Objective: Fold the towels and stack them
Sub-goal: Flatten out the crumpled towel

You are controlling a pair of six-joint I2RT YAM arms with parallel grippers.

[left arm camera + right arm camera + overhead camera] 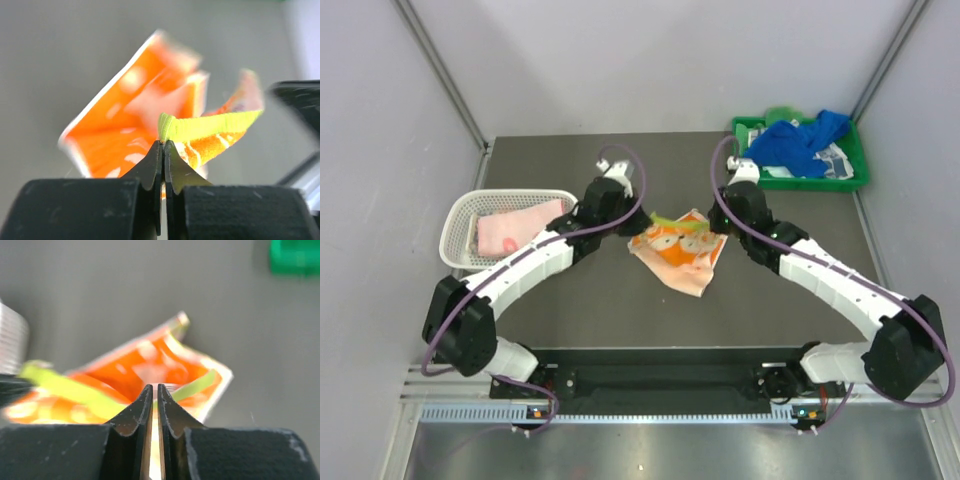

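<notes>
The orange-patterned towel (680,255) hangs crumpled above mid-table (600,300), soft and buckled into peaks, its one edge bound in a lime-green hem (210,125). The black left fingers (152,165) are pressed flat together, pinching that ribbed hem and lifting it. The right fingers (140,410) stand a thin slit apart at the hem's other end; the blurred view leaves it unclear whether any cloth is caught between them. A folded pink towel (515,230) sits in the white perforated basket (460,235) on the left. A rumpled blue towel (790,145) fills the green plastic tray (855,175) at the far right.
</notes>
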